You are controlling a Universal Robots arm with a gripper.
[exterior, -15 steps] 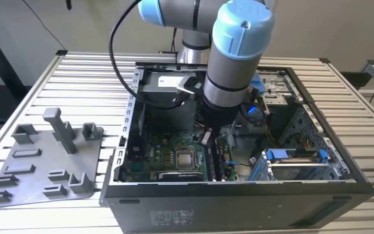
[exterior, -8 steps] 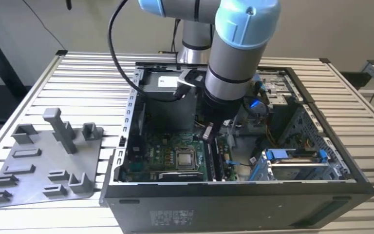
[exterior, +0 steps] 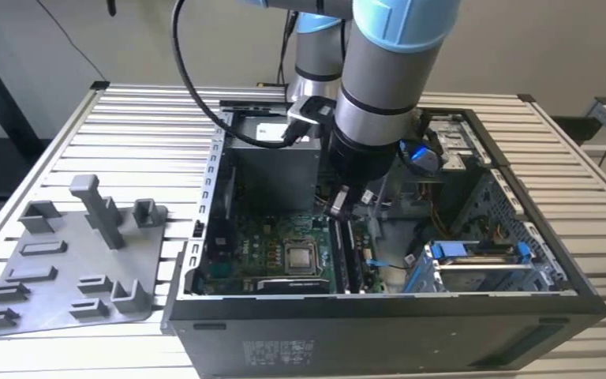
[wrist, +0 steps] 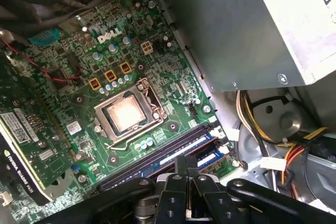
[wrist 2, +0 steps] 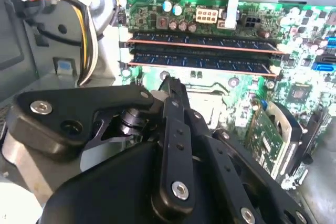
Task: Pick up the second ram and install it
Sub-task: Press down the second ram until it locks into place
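Pincer point(wrist: 186, 169) closed, empty, above second ram point(wrist 2: 202, 62) seated in slot

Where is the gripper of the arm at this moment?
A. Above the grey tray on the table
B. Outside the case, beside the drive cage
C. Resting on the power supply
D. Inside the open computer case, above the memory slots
D: in the exterior view the gripper hangs inside the open computer case, right above the memory slots, away from the grey tray.
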